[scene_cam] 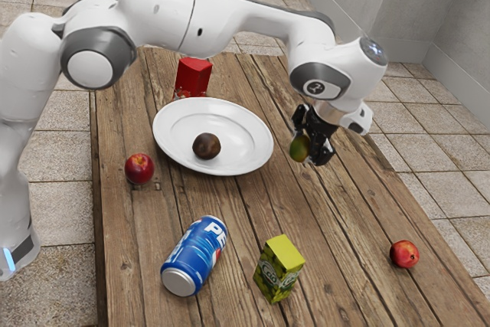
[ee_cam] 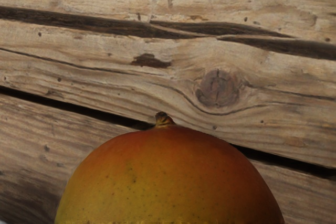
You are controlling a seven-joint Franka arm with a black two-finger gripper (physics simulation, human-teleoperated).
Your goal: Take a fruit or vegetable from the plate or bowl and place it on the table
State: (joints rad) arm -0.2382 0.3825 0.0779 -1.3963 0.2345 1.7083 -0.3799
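The gripper is pinching the mango, its two jaws set against the fruit from opposite sides, with the hand tilted over the far side of the table. The mango sits right at the fingertips, so the relation that matters is between the held fruit and the table under it. Seen in the exterior view, with twelve at the top, the mango's long axis runs nearly upright, leaning slightly toward one o'clock; in the wrist view its stem pokes out from the rounded end, with planks behind it. The white plate lies at nine o'clock from the mango, its rim near yet apart in that view, and the dark brown round fruit rests in it, also at nine. The fruit looks to be past the rim and over wood, though how high it hangs is hard to tell. The next move is probably a straight lowering until the mango touches the planks, then a release; let go too high, it could roll. Farther out, the red box stands at ten o'clock, the red apple lies just under nine, the Pepsi can between seven and eight, the small green carton near six, and the red-and-yellow fruit between four and five.
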